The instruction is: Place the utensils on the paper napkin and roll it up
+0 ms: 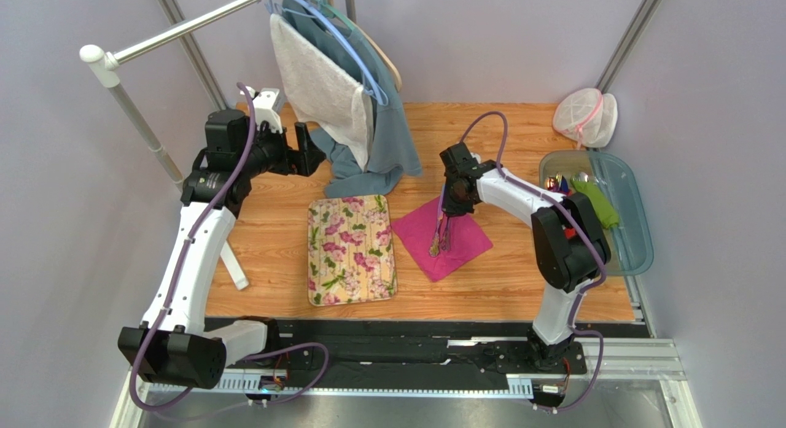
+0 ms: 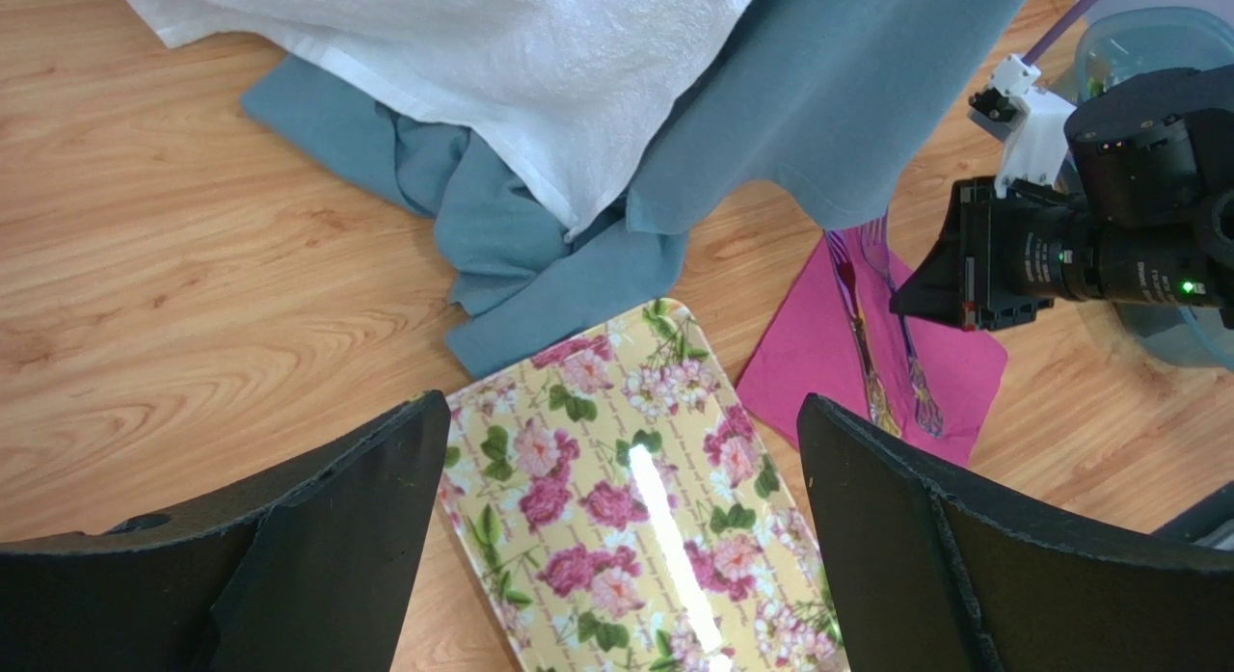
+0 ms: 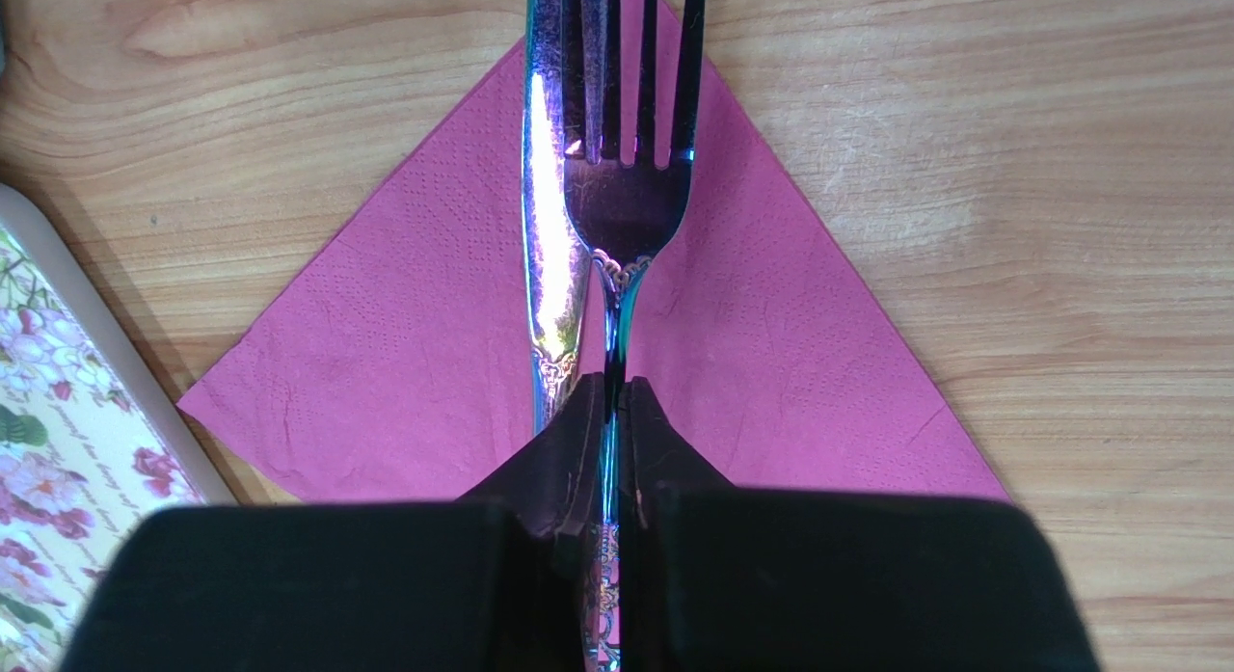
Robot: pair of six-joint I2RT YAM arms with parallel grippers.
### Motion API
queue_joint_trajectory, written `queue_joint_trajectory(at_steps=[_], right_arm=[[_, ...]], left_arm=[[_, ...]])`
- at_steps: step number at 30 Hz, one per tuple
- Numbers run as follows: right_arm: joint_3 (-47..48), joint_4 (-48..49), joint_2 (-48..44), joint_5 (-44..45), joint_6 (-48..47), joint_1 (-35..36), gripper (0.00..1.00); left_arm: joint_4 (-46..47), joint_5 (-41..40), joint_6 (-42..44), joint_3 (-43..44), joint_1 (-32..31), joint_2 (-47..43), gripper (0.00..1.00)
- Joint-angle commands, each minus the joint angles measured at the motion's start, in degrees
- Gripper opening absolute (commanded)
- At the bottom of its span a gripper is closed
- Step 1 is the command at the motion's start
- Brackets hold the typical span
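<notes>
Nearest the arms lie the flowered mat [image 1: 351,251] and, just to its right, the pink paper napkin [image 1: 463,253], turned like a diamond on the wooden table [image 1: 267,235]. The right gripper [image 3: 616,400] is over the napkin. Its two fingers are squeezed tight on the thin handle of a fork [image 3: 626,195]. A second shiny piece, likely a knife [image 3: 548,267], lies on the napkin just left of the fork and lines up with it. I cannot tell if the fork is touching the paper yet.

I think the job now is to lay the fork down. It should go down flat and straight, close beside the knife, along the middle of the diamond. The fingers should let go only when the fork rests. Then they should lift straight up, so the soft paper does not slide or crumple.

The left gripper [image 2: 616,412] hangs farther back on the left, its fingers spread wide and holding nothing.

At the right is a clear tray [image 1: 638,227]. In it are a green thing [image 1: 600,203] and small bright bits, too small to name. Farthest back sits a white net bag [image 1: 584,117]; I cannot see what is inside.
</notes>
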Motion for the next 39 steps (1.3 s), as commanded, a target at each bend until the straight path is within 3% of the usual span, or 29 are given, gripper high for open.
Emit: queue_joint_trajectory(at_steps=[1,18,23,31,34,36,39], right_arm=[[1.52,2.83,0.7,1.96,0.47,0.53,0.03],[2.05,3.45,3.25,2.92,0.12,0.7,0.08],[2.05,3.1,3.25,2.92,0.3,0.7,0.21],[3.45,1.61,2.38,0.73,0.3,0.7,0.25],[4.85,0.03,-0.6,-1.72,-1.98,0.53,0.27],[5.47,-0.85,-2.89,-3.48,-4.95,0.01,0.28],[5.13,-2.44,-7.82,-8.84,-8.3,-1.83,0.42]], left_arm=[[1.84,0.41,-1.46,-0.21,0.05,-1.06,0.99],[2.72,-0.46,-1.47,-2.06,0.05,-1.41,0.99],[2.98,-0.46,-1.64,-2.06,0.05,-0.97,0.99],[3.6,0.32,-1.21,-2.32,0.05,-0.8,0.99],[3.16,4.09,3.53,-2.5,-0.39,-1.67,0.99],[2.55,8.05,10.99,-3.19,-1.62,-2.55,0.99],[1.32,10.07,22.32,-6.53,-5.74,-5.8,0.99]])
